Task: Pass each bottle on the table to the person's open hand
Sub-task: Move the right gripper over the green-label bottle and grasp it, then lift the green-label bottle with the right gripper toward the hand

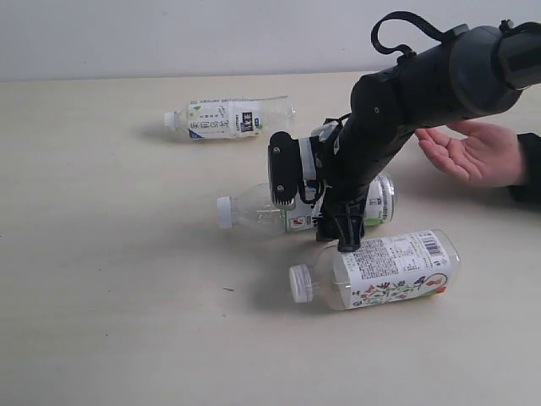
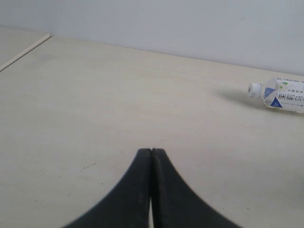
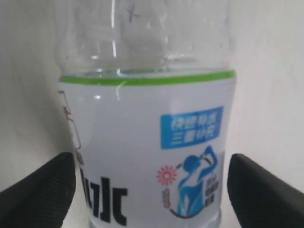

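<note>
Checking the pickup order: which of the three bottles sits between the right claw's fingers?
The middle bottle, with the lime-green label band; open fingers of the right claw flank it. The far white-labelled bottle and the floral bottle lie outside.

The green-edged bottle (image 3: 147,156) has a white label with a blue box (image 3: 191,127) holding two rows of white Chinese characters, blurred but partly readable. The floral bottle (image 1: 385,271) shows a barcode (image 1: 433,246). The print on the far bottle (image 1: 228,117) is too small to read.

Matte black right arm (image 1: 423,93) carries a looped black cable (image 1: 390,30); the person's sleeve (image 1: 531,169) is dark.
</note>
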Controlling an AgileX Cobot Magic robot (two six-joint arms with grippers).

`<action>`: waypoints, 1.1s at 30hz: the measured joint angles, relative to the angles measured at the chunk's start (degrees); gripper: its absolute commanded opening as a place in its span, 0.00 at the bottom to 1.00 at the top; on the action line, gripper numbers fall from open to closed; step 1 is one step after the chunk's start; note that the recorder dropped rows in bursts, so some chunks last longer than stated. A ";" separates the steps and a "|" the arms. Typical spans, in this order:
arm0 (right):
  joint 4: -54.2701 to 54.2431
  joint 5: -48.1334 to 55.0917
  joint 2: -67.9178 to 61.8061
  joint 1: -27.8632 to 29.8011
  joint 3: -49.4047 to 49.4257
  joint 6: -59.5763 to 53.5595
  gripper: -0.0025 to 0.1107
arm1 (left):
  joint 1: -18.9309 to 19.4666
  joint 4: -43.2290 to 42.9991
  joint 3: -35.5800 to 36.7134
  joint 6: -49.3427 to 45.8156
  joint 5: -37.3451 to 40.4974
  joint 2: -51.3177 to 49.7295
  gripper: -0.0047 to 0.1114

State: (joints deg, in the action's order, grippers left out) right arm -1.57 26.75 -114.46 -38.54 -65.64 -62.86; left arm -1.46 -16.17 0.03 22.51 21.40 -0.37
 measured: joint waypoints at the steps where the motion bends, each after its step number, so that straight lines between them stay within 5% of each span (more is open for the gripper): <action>1: 0.00 0.00 0.00 0.00 0.00 0.00 0.60 | 0.00 0.00 0.00 0.00 0.00 0.00 0.04; 12: 0.00 0.00 0.10 0.00 0.00 0.35 0.02 | 0.00 0.00 0.00 0.00 0.00 0.00 0.04; 26: 0.00 0.52 15.88 0.00 0.00 18.66 0.02 | 0.00 0.00 0.00 0.00 0.00 0.00 0.04; 33: 5.24 0.73 25.98 0.00 0.00 38.44 0.02 | 0.00 0.00 0.00 0.00 0.00 0.00 0.04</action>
State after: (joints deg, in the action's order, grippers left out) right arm 3.66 27.49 -88.48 -38.54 -65.64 -24.42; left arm -1.46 -16.17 0.03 22.51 21.40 -0.37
